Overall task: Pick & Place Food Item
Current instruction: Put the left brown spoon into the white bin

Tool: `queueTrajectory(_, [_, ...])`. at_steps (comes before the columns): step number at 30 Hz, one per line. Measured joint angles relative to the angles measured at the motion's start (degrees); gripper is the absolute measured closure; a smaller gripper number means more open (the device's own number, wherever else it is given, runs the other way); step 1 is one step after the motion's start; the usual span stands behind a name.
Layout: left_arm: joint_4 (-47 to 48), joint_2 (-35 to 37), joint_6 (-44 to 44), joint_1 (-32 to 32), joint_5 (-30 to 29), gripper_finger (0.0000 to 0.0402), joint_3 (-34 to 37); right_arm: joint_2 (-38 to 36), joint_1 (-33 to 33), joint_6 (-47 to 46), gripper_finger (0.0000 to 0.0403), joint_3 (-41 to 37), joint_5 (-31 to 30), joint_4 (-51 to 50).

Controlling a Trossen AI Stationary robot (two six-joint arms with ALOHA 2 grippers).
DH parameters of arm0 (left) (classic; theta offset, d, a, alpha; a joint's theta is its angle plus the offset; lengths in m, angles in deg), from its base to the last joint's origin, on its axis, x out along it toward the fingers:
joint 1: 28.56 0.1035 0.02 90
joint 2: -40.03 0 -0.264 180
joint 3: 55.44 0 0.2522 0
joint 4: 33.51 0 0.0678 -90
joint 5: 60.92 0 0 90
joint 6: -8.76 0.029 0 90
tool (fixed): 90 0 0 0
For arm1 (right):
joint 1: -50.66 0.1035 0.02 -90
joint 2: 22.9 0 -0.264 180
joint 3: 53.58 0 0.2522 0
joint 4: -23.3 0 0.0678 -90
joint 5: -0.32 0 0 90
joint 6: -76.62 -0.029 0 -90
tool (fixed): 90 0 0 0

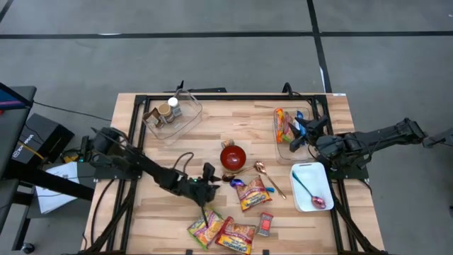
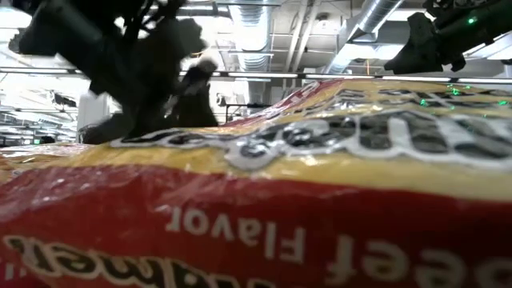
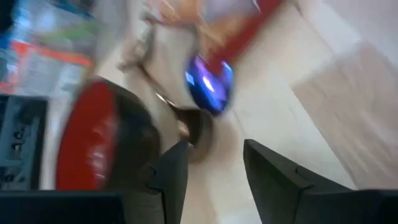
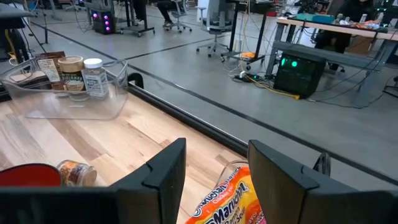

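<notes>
Here, the left gripper (image 1: 214,178) is down at the table with jaws partly open and empty; the red bowl (image 1: 233,156) and a shiny blue-purple spoon (image 3: 210,87) lie just ahead of them. The right gripper (image 1: 301,134), jaws likewise parted and empty, hovers over a ramen packet (image 4: 231,200) in the clear bin (image 1: 306,152).

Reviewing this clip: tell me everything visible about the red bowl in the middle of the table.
The red bowl is round, glossy red inside, with a dark outside, and looks lacquered or plastic. It stands upright near the middle of the wooden table, apparently empty. A small jar lies close beside it, and contact cannot be judged. No tool holds it; the left tool is partly open at table level nearby.
</notes>
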Motion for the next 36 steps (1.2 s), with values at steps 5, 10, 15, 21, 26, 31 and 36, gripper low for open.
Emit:
queueTrajectory(5, [0.7, -2.5, 1.1, 0.5, 0.0, 0.0256, 0.0, 0.0, 0.0, 0.0, 0.0237, 0.0, 0.0, 0.2])
queueTrajectory(10, [1.6, -2.6, 5.9, 1.5, -0.1, 0.0257, 0.0, 0.0, -0.1, 0.0, 0.0237, 0.0, 0.0, 0.2])
queueTrajectory(15, [1.2, -2.6, 8.5, 2.4, -0.1, 0.0257, 0.0, 0.0, -0.2, 0.2, 0.0237, 0.0, 0.0, 0.2])
queueTrajectory(21, [-0.9, -2.6, 10.2, 2.4, 1.4, 0.0257, 0.0, 0.0, -0.2, 0.2, 0.0237, 0.0, 0.0, 0.2])
queueTrajectory(26, [-1.5, -2.6, 12.6, 3.3, 3.3, 0.0257, 0.0, 0.0, -0.2, 0.4, 0.0237, 0.0, -0.1, 0.3])
queueTrajectory(31, [-5.1, -4.6, 15.6, 4.8, 3.6, 0.0257, -0.1, 0.0, -0.2, 0.6, 0.0237, 0.0, -0.1, 0.4])
queueTrajectory(36, [-8.6, -7.0, 16.6, 5.1, 4.6, 0.0257, -0.3, 0.0, -0.2, 0.6, 0.0237, 0.0, -0.1, 0.3])
